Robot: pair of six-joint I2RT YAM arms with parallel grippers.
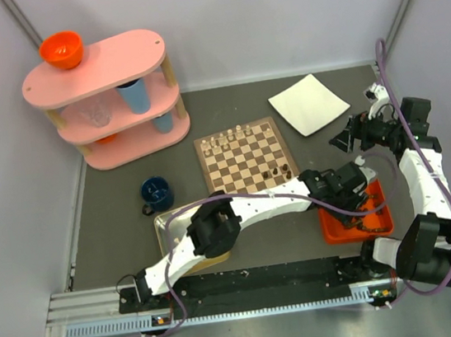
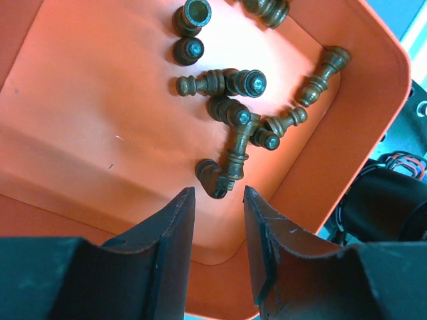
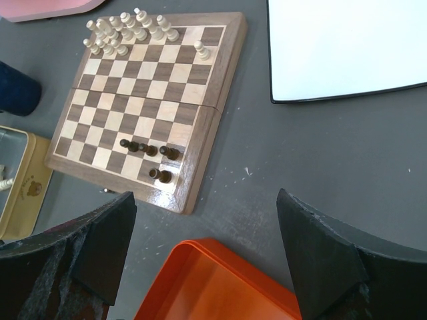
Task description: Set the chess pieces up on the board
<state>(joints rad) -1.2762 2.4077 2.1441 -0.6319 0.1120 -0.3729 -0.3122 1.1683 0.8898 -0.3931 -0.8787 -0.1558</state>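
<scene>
Picking up is the step in hand. Over the orange tray [image 2: 100, 120] at the table's near right edge, the left gripper [image 2: 219, 195] hangs with its fingers partly apart, holding nothing, just above a lying dark piece [image 2: 227, 167]. Next it should drop and close on that piece. The right gripper [image 3: 205, 197] gapes wide, empty. Beyond, the board [image 3: 143, 100] has a few dark pieces [image 3: 150, 150] by its near right corner.
</scene>
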